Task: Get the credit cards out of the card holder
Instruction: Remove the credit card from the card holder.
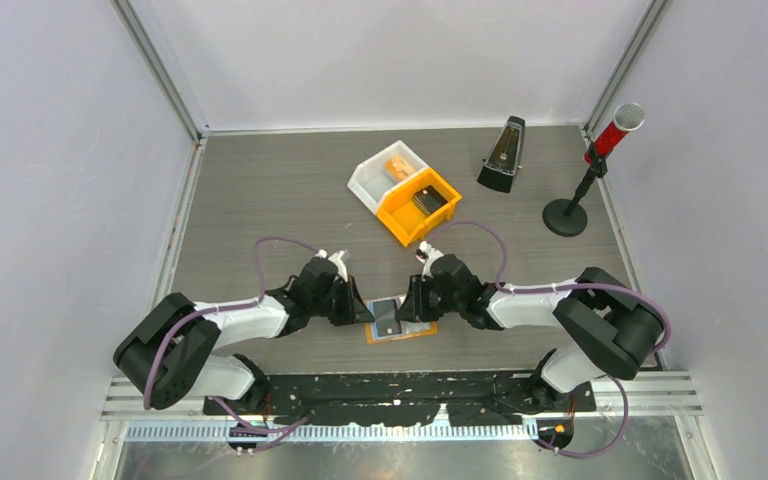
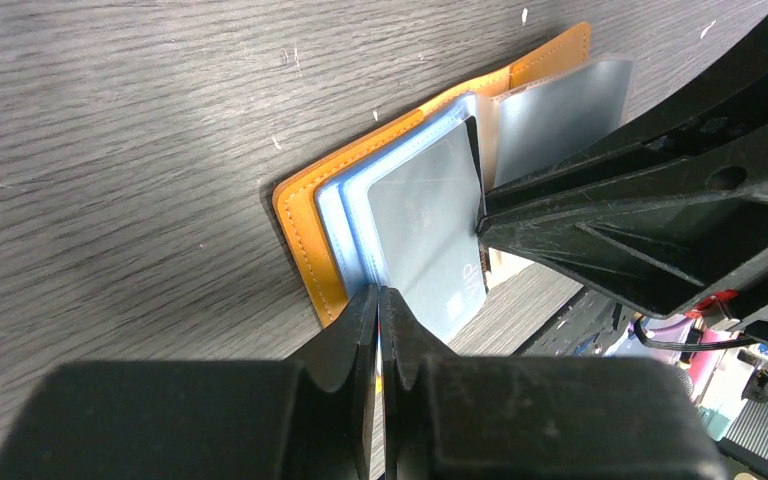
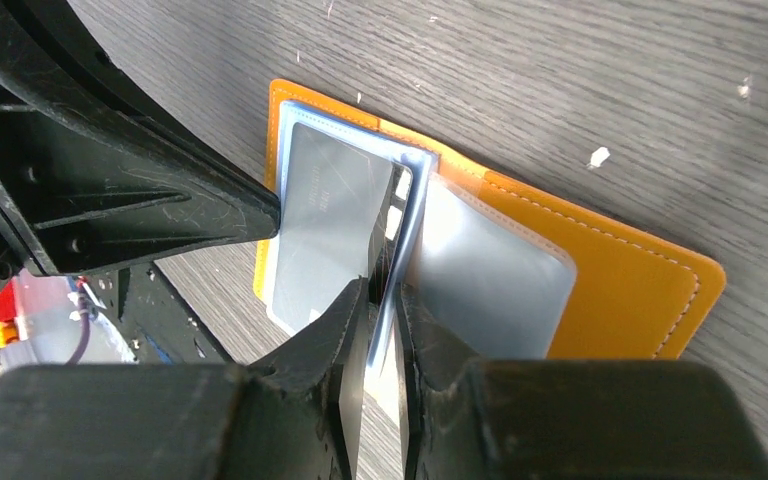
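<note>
Right now your left claw and right claw meet tip to tip over the flat orange folding card holder. It lies open on the grey wood-grain worktop, directly beneath them.

Your left claw's fingers are pinched almost together on the near edge of the pale blue and clear plastic sleeves, with only a thin pale sliver between them. Your right claw's fingers are likewise nearly closed, but not yet clamping one pale blue sleeve leaf that stands on edge between them.

A grey rectangular credit card sits inside the top clear sleeve, just ahead of your left claw's tips, and its far edge touches a fingertip of the right claw. You cannot tell whether more cards lie beneath it.

Well beyond both claws stands a deep orange plastic bin, with a white bin against it.
</note>
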Action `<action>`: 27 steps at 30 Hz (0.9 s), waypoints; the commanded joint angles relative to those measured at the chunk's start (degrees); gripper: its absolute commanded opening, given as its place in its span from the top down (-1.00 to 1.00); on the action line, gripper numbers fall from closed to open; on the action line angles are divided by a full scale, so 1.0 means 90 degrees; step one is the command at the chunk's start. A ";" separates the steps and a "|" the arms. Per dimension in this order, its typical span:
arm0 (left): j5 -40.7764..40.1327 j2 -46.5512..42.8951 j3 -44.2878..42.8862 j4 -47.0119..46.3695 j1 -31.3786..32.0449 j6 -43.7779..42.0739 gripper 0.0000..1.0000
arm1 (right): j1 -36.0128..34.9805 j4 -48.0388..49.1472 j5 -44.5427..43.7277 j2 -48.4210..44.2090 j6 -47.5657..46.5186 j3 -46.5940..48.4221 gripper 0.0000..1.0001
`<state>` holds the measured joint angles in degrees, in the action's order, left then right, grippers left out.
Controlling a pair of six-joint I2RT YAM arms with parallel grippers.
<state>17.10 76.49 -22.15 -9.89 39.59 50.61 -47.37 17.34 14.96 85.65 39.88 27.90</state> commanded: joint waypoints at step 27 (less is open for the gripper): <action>-0.0598 0.0300 -0.0106 0.0735 -0.0005 -0.0367 0.87 | 0.0773 0.2181 0.1323 -0.0027 0.0679 -0.1001 0.89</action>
<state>17.17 77.38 -23.29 -8.73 39.35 50.30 -41.30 34.70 24.97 87.81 46.48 19.79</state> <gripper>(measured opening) 0.065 0.070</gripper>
